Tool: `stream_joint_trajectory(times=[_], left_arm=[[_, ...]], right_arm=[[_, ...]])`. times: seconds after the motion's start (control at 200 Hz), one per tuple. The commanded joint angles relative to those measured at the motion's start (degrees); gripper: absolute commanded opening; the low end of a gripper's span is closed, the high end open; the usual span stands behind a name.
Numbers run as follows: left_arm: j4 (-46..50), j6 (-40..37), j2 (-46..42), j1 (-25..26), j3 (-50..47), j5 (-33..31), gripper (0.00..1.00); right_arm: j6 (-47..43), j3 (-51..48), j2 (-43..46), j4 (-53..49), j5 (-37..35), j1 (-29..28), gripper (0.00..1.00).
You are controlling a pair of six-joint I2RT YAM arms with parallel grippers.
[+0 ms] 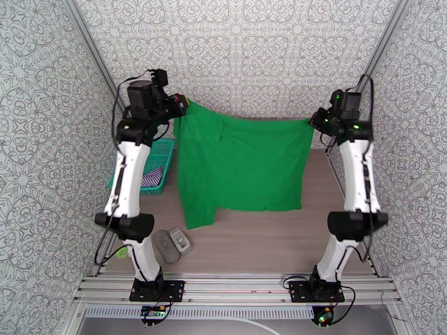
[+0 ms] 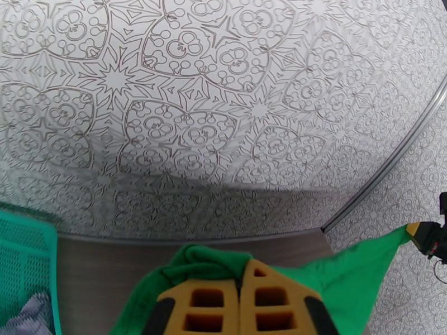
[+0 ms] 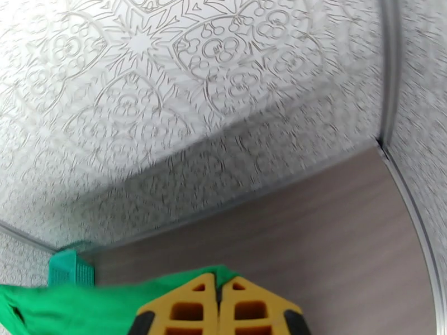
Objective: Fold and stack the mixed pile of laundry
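Basket (image 1: 162,156) (striped top (image 1: 152,177) inside) stands beside hanging green shirt (image 1: 251,163).

Two robot arms stood at the bench, the left arm (image 1: 125,180) and the right arm (image 1: 360,174), each with one gripper: left gripper (image 1: 186,105), right gripper (image 1: 314,119). Also counted were one table (image 1: 268,241), two garments, a green shirt (image 1: 246,163) and a striped top (image 1: 152,177), one teal basket (image 1: 162,145) and two small grey objects (image 1: 166,247) (image 1: 180,239).

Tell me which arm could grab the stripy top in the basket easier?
Probably the left: the teal basket holding the striped top sits beside it. But left pincer and right pincer both grip the green shirt, so that goes down first.
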State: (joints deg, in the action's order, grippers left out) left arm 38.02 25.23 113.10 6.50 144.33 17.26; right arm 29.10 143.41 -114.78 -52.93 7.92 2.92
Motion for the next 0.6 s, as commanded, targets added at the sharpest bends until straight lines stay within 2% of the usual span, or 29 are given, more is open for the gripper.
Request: stream_joint_trajectory(times=[0.0, 0.115, 0.2, 0.285, 0.355, 0.445, 0.595], left_arm=[[-15.3, 1.9, 0.3, -2.1, 5.6, 0.9, 0.0], [-16.6, 1.1, 0.4, -2.3, 10.4, 0.1, 0.0], [-14.5, 1.6, -2.1, -2.9, 9.8, 0.5, 0.0], [-10.4, 1.2, -6.4, -3.1, 4.7, 0.8, 0.0], [-8.0, 0.9, -11.4, -3.1, -4.7, 1.4, 0.0], [-6.9, 0.6, -19.1, -2.4, -21.3, 3.4, 0.0], [-2.8, 0.4, -31.2, -0.7, -52.1, 4.8, 0.0]], right_arm=[[3.4, 10.8, -2.5, 8.9, 1.6, 1.2, 0.0], [7.1, 15.3, -3.6, 12.8, 3.9, 2.7, 0.0], [8.4, 12.3, -1.3, 14.8, 4.6, 3.6, 0.0], [8.4, 6.2, 2.0, 15.0, 5.7, 4.1, 0.0], [7.2, -0.6, 5.2, 14.6, 6.9, 4.0, 0.0], [5.4, -15.3, 11.0, 15.0, 8.4, 4.0, 0.0], [4.2, -48.9, 23.0, 21.1, 8.3, 4.0, 0.0]])
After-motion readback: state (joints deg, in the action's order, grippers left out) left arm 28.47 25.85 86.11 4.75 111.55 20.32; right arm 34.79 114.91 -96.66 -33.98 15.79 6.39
